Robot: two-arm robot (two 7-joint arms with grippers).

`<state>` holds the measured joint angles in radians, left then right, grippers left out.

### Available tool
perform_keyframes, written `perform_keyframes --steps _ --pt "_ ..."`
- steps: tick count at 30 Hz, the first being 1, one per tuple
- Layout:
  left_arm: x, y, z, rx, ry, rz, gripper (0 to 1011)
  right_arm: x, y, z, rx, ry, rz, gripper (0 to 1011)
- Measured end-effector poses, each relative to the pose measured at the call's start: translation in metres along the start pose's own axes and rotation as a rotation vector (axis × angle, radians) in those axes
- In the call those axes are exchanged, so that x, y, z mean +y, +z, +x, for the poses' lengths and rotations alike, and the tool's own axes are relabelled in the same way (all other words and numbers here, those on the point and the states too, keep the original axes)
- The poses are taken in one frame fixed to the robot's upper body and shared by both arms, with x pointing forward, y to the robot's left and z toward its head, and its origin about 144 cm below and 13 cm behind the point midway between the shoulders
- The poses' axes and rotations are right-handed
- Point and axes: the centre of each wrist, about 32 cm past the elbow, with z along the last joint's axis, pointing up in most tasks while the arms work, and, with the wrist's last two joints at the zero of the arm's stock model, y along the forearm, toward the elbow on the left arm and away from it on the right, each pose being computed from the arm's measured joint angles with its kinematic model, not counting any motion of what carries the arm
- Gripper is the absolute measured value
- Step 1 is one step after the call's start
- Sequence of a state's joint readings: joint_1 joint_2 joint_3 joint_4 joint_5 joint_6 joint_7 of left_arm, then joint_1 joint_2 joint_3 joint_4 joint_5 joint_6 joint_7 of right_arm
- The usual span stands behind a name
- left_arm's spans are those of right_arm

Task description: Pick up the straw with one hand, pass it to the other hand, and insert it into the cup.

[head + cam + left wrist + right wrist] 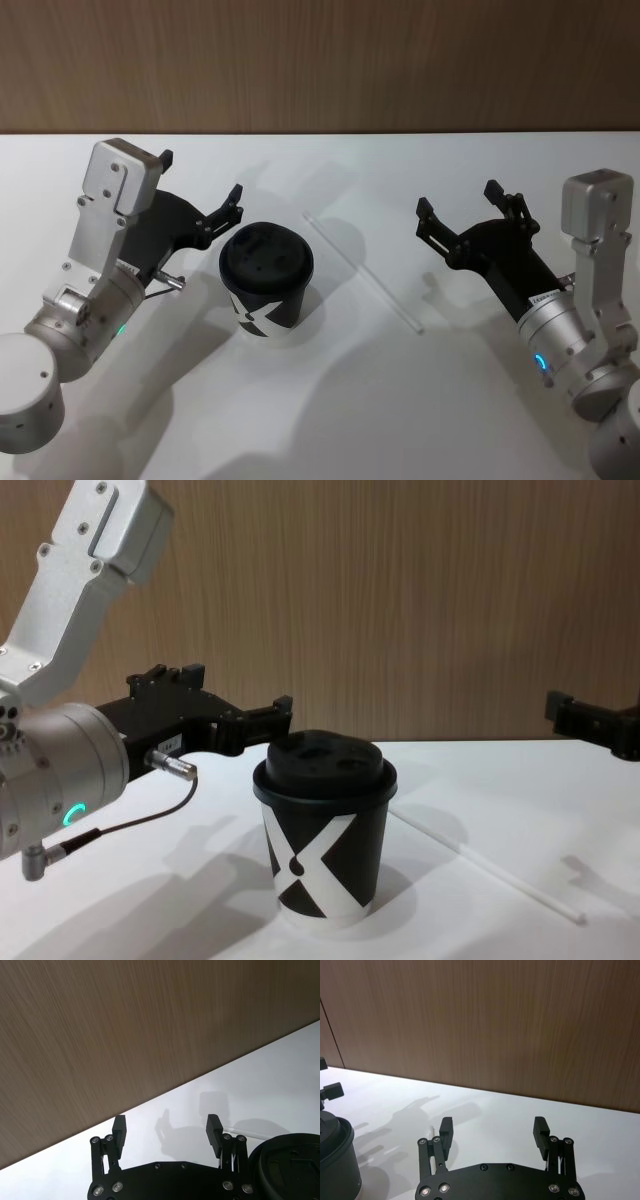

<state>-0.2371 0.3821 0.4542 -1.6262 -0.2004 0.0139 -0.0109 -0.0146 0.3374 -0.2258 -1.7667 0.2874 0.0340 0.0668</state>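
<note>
The straw is lying flat on the white counter, running on a diagonal from a far end just right of the cup to a near end closer to the robot's right side; nothing is touching it, and in the chest view it is stretching away from behind the cup's right flank. The cup is standing upright with its black lid on, its white X pattern facing the robot; it is sitting left of the straw and apart from it. The left tool is hovering just left of the cup, its jaws spread wide and gripping nothing, one fingertip near the lid's rim; its wrist view is showing the two fingers apart, with the lid at the edge. The right tool is hanging to the right of the straw, well clear of it, jaws likewise spread and gripping nothing. A wooden wall is rising behind the counter.
</note>
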Motion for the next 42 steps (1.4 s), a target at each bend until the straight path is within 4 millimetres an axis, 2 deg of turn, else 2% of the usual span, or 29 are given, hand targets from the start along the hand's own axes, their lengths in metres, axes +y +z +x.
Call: perform_keyframes --steps 42 --pt "0.0000 0.0000 0.0000 0.000 0.000 0.000 1002 0.0000 0.0000 0.0000 0.000 0.000 0.000 1001"
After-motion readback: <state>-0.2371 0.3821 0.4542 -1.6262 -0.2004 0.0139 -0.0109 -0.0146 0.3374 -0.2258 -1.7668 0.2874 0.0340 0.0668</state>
